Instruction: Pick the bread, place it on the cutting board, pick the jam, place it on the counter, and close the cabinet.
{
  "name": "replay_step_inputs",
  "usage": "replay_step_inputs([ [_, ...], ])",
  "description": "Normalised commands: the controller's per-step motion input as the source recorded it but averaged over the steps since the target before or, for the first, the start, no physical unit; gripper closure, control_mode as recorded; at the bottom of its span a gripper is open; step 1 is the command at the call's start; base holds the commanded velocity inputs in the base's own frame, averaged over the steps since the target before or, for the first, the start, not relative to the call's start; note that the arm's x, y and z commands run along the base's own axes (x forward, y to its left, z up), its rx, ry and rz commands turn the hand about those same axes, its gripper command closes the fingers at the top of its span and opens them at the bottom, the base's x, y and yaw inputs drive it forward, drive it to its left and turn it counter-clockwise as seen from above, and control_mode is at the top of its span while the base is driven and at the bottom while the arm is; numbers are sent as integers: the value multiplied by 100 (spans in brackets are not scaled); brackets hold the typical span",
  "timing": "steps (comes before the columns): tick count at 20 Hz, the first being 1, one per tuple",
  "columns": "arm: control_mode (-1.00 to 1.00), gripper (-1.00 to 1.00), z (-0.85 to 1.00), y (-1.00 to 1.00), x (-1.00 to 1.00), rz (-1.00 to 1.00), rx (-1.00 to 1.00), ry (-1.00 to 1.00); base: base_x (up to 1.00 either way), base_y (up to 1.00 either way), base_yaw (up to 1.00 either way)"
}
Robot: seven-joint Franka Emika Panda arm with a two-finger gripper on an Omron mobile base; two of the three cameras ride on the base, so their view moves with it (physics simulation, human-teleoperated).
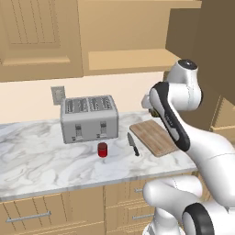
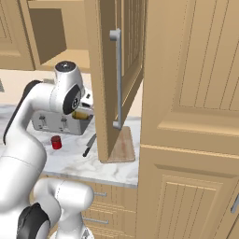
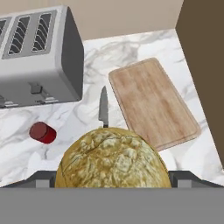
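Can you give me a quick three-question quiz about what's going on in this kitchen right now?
1. True or false: the bread already lies on the cutting board.
2. Which stands nearest the jam? A toaster, B knife, C cabinet door.
3. Fill in: the gripper holds the ____.

Key: 1 false, it is held above the counter. 2 A. 3 bread.

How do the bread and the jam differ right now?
The bread is a lumpy, golden-brown round roll; the jam is a smooth red cylinder with a darker lid. The bread sits between the gripper's wide-set fingers, up above the counter; the jam stands on the counter in front of the toaster. Neither is on the cutting board.
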Motion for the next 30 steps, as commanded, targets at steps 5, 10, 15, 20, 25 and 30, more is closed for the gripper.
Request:
replay_step_inputs([
  [5,-100,100,-58,0,19,-2,0,9,0,0,0],
  [10,-100,100,-48,-2,35,0,0,5,0,0,0],
  [15,-100,100,-44,-4,33,-2,0,5,0,0,0],
  [20,-100,100,-18,-11,13,-4,0,0,0,0,0],
  [25,-100,100,-16,-12,14,-6,0,0,0,0,0],
  [30,-100,100,-27,-8,16,-7,0,0,0,0,0],
])
